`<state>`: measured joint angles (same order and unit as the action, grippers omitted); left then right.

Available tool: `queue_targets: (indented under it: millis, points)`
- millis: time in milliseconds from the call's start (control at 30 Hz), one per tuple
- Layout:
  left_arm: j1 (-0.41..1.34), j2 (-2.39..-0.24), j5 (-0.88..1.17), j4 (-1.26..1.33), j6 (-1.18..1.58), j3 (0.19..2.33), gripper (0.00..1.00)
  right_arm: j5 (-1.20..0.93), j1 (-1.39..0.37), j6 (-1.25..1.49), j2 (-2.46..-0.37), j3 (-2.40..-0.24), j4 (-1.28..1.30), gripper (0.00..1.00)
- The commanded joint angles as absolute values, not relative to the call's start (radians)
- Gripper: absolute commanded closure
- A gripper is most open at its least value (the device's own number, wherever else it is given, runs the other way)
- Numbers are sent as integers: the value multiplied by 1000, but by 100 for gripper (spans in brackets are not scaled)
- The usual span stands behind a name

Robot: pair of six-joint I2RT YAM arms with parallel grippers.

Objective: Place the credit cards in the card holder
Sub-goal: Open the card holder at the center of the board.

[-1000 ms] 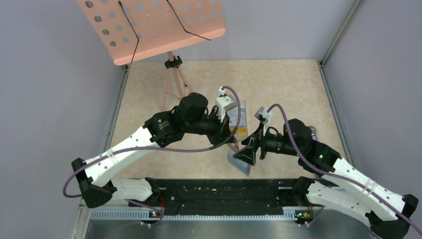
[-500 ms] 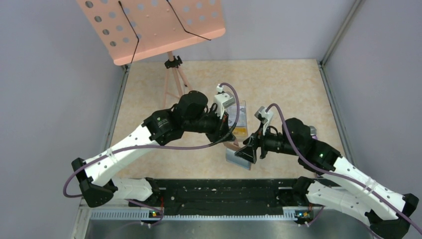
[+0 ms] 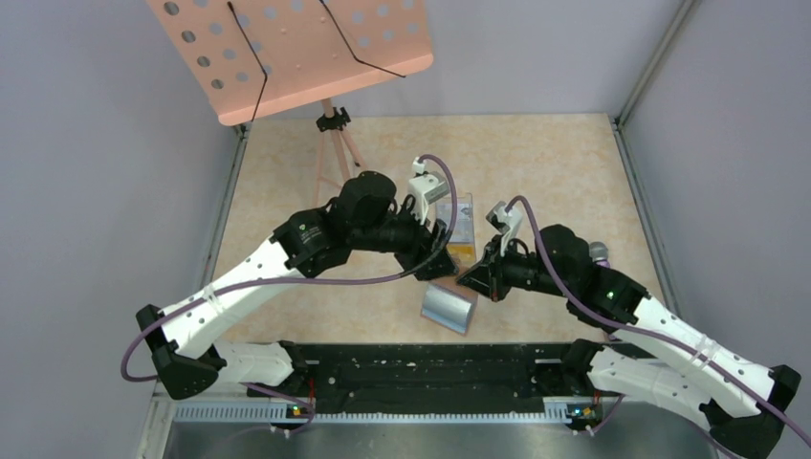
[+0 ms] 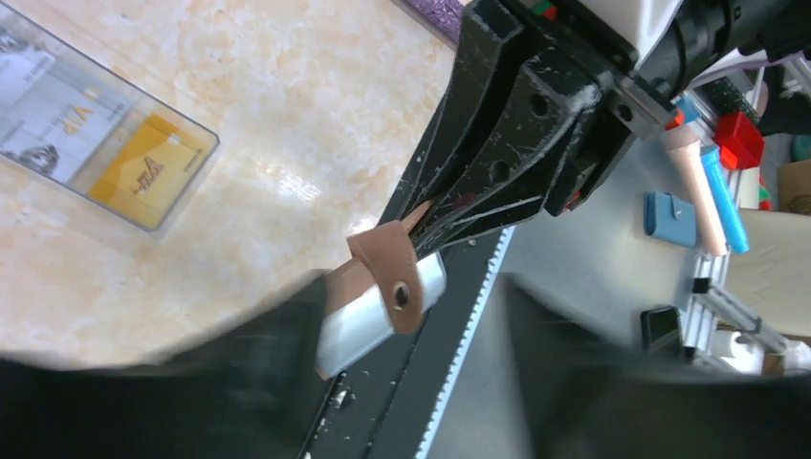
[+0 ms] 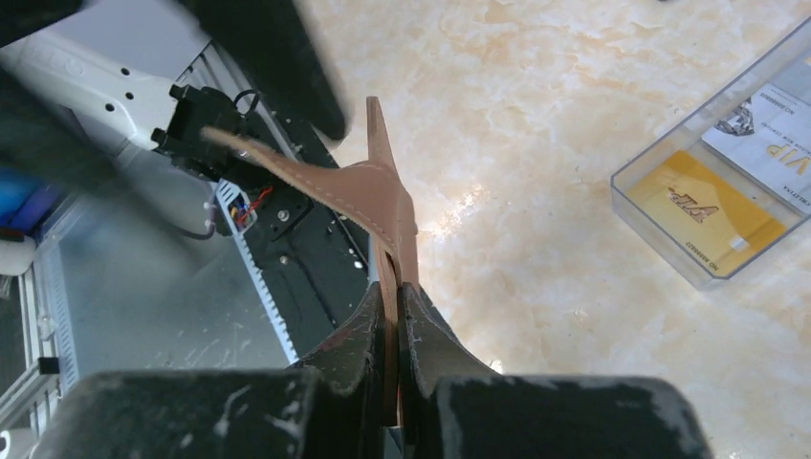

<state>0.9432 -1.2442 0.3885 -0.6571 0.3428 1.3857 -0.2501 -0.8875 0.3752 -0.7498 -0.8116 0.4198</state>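
Brown card holder (image 5: 383, 203), bluish-grey inner face, pinched in right jaws; left jaws apart.

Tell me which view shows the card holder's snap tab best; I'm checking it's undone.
Left wrist: the snap tab faces the camera, snap visible. Right wrist shows it edge-on; top external, the card holder's bluish face and some brown leather.

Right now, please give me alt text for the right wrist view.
The right tool pinches the edge of a brown wallet, with a marbled table behind it. At right lies a clear box holding a yellow card and a white card.
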Motion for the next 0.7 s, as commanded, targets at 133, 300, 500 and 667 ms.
queue_targets:
  millis: [133, 300, 500, 667]
  points:
    - [938, -1086, 240, -549, 352, 1257, 1, -227, -902, 419, -756, -781, 355, 100]
    - [918, -984, 124, -573, 470, 1099, 1, -218, -901, 460, -763, -745, 335, 100]
    - [900, -869, 86, -550, 653, 873, 2, -307, -867, 506, -819, -702, 316, 100]
    - [883, -775, 73, -505, 766, 710, 8, -481, -775, 591, -808, -628, 215, 100]
